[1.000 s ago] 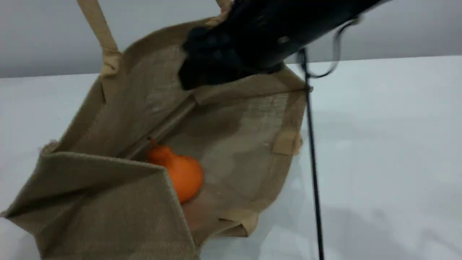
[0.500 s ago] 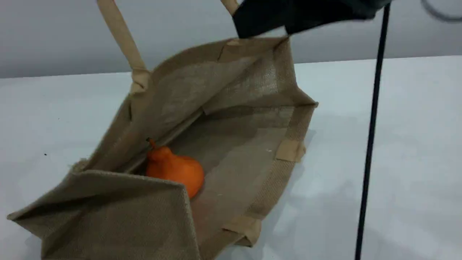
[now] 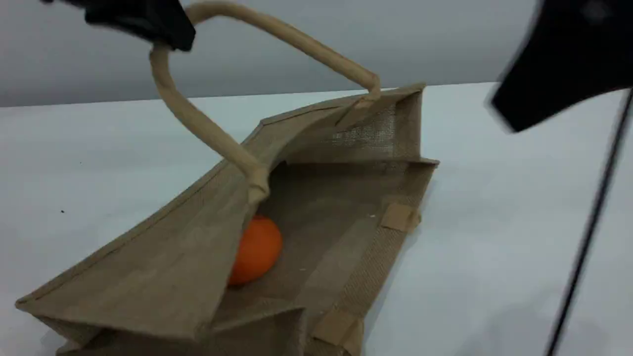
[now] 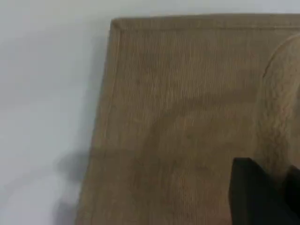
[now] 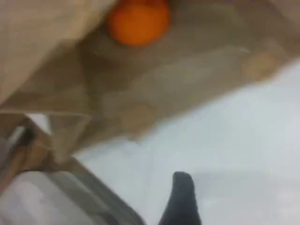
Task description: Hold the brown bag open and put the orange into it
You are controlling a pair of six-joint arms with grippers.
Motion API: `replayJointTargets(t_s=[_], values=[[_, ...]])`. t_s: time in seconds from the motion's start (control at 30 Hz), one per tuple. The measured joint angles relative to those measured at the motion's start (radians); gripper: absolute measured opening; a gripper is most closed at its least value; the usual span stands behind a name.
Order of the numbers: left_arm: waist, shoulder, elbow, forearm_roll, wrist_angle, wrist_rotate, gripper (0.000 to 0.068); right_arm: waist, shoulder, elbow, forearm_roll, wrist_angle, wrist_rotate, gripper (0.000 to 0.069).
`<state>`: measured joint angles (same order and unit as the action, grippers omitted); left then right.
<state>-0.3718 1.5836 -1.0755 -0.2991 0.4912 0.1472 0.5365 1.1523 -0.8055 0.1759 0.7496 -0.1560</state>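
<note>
The brown bag [image 3: 163, 267] lies on its side on the white table, its mouth facing right. The orange [image 3: 257, 249] rests inside it, half hidden behind the raised upper panel. My left gripper [image 3: 160, 37], at the top left, is shut on the beige handle [image 3: 207, 131] and holds that panel up. The left wrist view shows the woven bag side [image 4: 187, 117] and one dark fingertip [image 4: 253, 197]. My right gripper [image 3: 509, 109] hangs blurred at the upper right, outside the bag, open and holding nothing. Its camera looks into the bag [image 5: 178, 79] at the orange [image 5: 137, 21].
A thin black cable [image 3: 588, 232] hangs from the right arm down across the right side. The white table [image 3: 494, 222] stretches bare to the right of the bag, with a grey wall behind it.
The right arm has pulled out of the bag's mouth, up and to the right. The left gripper has come into view at top left with the handle, and the upper panel now covers more of the orange.
</note>
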Motion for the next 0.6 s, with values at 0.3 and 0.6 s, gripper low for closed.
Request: replayJointTargets(t_s=[0.3, 0.6], values=[[-0.062, 0.017, 0.08, -0.182, -0.116, 0.127, 0.0083, 0.0, -0.084, 0.0, -0.186, 0.066, 0.136, 0.0509], [-0.093, 0.163, 0.08, -0.208, -0.152, 0.134, 0.0093, 0.0, -0.086, 0.0, -0.216, 0.149, 0.156, 0.0509]])
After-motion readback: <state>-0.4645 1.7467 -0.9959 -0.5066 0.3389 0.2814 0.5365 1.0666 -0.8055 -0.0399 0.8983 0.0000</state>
